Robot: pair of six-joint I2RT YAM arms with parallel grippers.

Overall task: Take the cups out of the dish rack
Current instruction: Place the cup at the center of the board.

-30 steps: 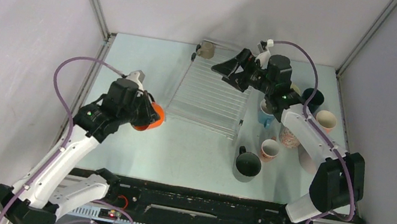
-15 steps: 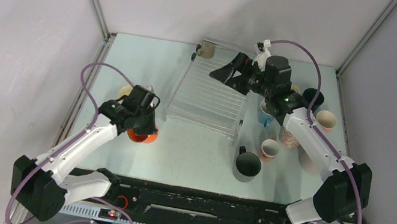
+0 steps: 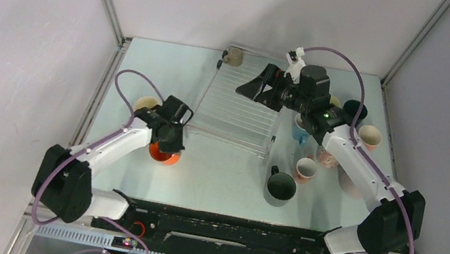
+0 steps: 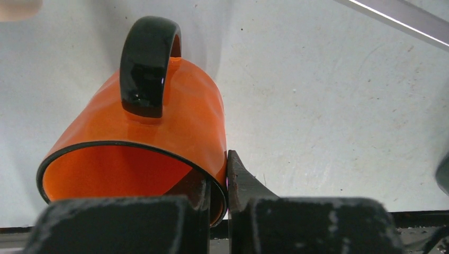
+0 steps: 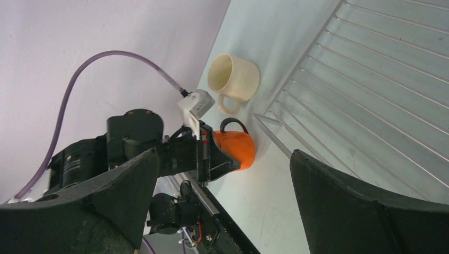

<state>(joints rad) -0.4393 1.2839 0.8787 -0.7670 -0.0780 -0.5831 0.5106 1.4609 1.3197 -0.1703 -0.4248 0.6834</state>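
Note:
My left gripper [image 3: 169, 140] is shut on the rim of an orange mug [image 3: 162, 154] with a black handle, left of the dish rack [image 3: 239, 110]. In the left wrist view one finger is inside the mug [image 4: 153, 132] and the other finger [image 4: 241, 186] is outside its wall. The mug is tilted, low at the table; I cannot tell if it touches. My right gripper [image 3: 253, 87] is open and empty above the rack's far part. The right wrist view shows the rack wires [image 5: 370, 95] and the orange mug [image 5: 239, 148]. A tan mug [image 3: 235, 56] sits at the rack's far corner.
A cream mug [image 3: 142, 103] stands left of the orange one and shows in the right wrist view [image 5: 233, 76]. Several mugs stand right of the rack: blue [image 3: 300, 130], speckled pink [image 3: 328, 157], pink [image 3: 305, 170], dark grey [image 3: 281, 187], teal [image 3: 354, 111], pale [image 3: 369, 136].
My left arm has folded in and carried the orange mug nearer and lower, down to the table. My right gripper has crept slightly nearer over the rack and stays open.

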